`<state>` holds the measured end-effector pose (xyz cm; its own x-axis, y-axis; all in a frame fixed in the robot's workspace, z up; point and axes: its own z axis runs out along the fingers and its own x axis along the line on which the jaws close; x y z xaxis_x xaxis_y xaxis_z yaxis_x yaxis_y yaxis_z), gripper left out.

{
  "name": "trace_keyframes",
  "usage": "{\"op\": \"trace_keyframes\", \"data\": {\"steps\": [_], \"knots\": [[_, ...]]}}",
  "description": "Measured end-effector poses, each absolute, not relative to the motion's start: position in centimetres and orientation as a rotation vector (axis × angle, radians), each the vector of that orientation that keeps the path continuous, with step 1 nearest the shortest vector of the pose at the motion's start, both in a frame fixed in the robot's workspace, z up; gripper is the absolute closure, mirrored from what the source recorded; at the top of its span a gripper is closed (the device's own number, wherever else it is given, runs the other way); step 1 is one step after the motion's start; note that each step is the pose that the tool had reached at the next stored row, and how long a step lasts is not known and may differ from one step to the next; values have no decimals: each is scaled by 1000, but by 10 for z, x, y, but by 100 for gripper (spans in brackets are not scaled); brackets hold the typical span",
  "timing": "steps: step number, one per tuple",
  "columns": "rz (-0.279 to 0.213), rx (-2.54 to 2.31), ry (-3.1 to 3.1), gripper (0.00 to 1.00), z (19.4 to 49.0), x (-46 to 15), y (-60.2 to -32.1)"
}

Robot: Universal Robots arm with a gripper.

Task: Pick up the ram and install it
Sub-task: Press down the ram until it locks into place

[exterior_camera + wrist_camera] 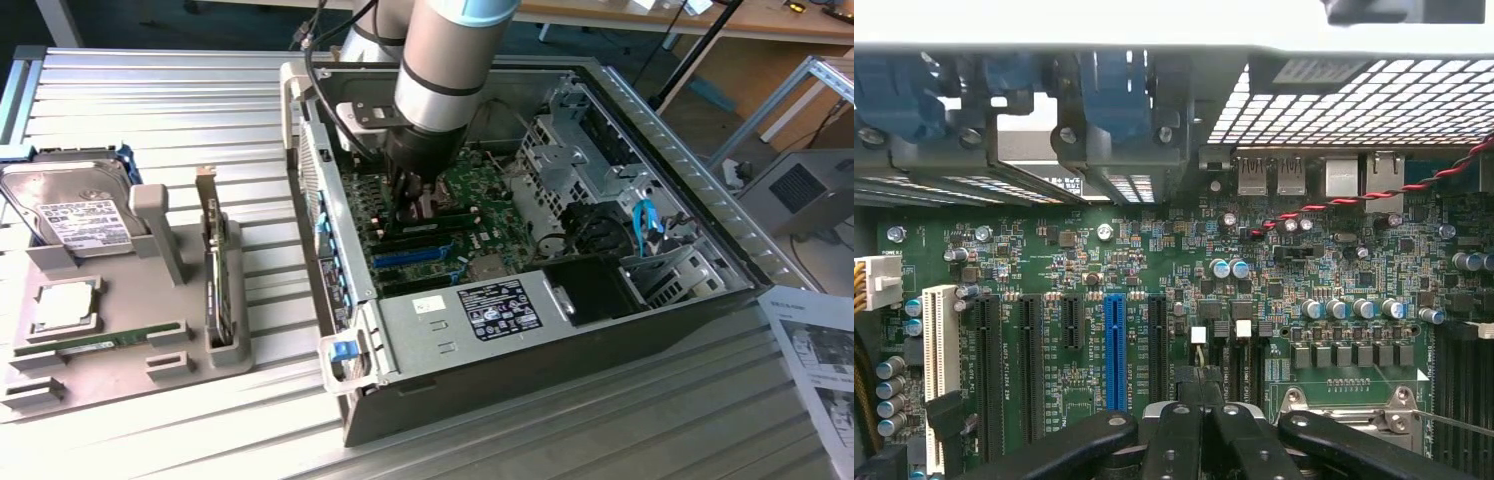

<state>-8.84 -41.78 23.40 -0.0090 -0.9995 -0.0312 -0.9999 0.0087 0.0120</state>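
Black and closed tight, your gripper [1199, 395] sits at the bottom centre of the wrist frame, its fingers [1184, 385] pinched together with nothing between them that I can make out. They hang just over the green motherboard [1154, 260], near the row of black expansion slots with the single blue slot [1115, 350] among them, and close to the silver processor socket frame [1344, 405] at lower right. That low, central pose reads as work directly on the board rather than a carry.

In the exterior view you see the grey arm [447, 60] plunging from the top centre into the open grey computer case [441, 340], gripper down among the board's components.

Look to the lower left of that view: on the beige parts tray [174, 365] stands a long, thin green ram stick [100, 340], on edge in its holders, well apart from the case. Behind it a silver hard drive [74, 215] rests at the tray's far end. Whether a second stick already sits in a slot beneath the gripper, I cannot tell.
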Motion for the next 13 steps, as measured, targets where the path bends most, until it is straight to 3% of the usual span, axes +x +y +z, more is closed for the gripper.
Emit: {"op": "trace_keyframes", "data": {"steps": [13], "knots": [[48, -2202, 2221, 89, 233, -88, -418]]}}
